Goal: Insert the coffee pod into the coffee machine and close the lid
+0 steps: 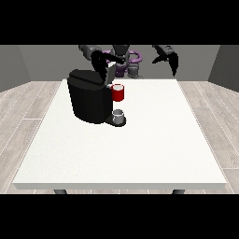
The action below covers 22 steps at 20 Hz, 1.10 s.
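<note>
Black coffee machine (87,100) just below hand at view's left (99,63), lid (112,72) raised beside that hand. Red pod holder (118,93) lower right; pod's pale top showing in it. Grey cup (119,115) beneath. Fingers indistinct. Hand at view's right (172,59) apart, fingers hanging relaxed.

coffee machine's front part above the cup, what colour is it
Red, on the black coffee machine, above the grey cup; seen in the front view.
</note>
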Available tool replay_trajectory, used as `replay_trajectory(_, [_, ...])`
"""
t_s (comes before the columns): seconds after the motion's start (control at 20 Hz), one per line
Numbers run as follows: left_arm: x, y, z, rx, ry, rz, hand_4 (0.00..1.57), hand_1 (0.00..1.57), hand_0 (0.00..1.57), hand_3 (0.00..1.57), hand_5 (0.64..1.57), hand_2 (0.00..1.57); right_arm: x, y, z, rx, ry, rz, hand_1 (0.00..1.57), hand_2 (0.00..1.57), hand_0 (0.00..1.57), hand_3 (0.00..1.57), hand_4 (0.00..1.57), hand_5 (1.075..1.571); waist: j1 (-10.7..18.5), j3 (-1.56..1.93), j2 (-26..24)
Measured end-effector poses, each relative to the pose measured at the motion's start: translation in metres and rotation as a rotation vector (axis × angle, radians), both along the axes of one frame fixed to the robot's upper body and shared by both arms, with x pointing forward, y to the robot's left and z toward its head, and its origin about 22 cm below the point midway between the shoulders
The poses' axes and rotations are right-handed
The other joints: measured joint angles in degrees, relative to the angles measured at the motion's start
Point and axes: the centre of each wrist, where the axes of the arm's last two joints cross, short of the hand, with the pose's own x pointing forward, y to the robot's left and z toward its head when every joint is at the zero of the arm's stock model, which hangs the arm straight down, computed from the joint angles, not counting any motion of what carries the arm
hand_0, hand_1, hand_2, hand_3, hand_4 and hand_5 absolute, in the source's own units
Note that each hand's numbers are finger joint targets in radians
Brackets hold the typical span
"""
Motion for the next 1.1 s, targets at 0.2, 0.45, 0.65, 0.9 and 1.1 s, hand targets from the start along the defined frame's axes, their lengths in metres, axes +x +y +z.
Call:
replay_trajectory(0.2, [0.004,-0.008,0.003,-0.002,-0.024,-0.022,0.4,0.0,0.0,0.0,1.571,0.0,0.001,-0.004,0.02,-0.049,-0.002,-0.042,0.0,0.0,0.0,0.0,0.3,1.571,1.7,0.3,1.5])
replay_trajectory(0.45, [0.011,-0.013,0.014,0.001,-0.059,-0.064,0.42,0.0,0.0,0.0,1.571,0.0,0.001,-0.014,0.046,-0.098,-0.015,-0.105,0.0,0.0,0.0,0.0,0.1,1.571,4.3,0.69,3.5])
replay_trajectory(0.65, [0.018,-0.02,0.022,-0.001,-0.084,-0.106,0.37,0.0,0.0,0.0,1.571,0.0,-0.002,-0.02,0.069,-0.082,0.006,-0.174,0.0,0.0,0.0,0.0,0.09,1.571,6.8,1.1,5.2])
replay_trajectory(0.9, [0.024,-0.032,0.03,-0.002,-0.12,-0.153,0.38,0.0,0.0,0.0,1.571,0.0,-0.007,0.007,0.112,-0.107,-0.154,-0.091,0.0,0.0,0.0,0.0,0.0,1.571,11.6,0.21,7.5])
replay_trajectory(1.1, [0.028,-0.035,0.042,-0.008,-0.15,-0.18,0.0,0.0,0.0,0.0,1.571,0.0,-0.007,0.026,0.136,-0.145,-0.276,-0.021,0.0,0.0,0.0,0.0,0.0,1.571,14.7,-0.4,9.6])
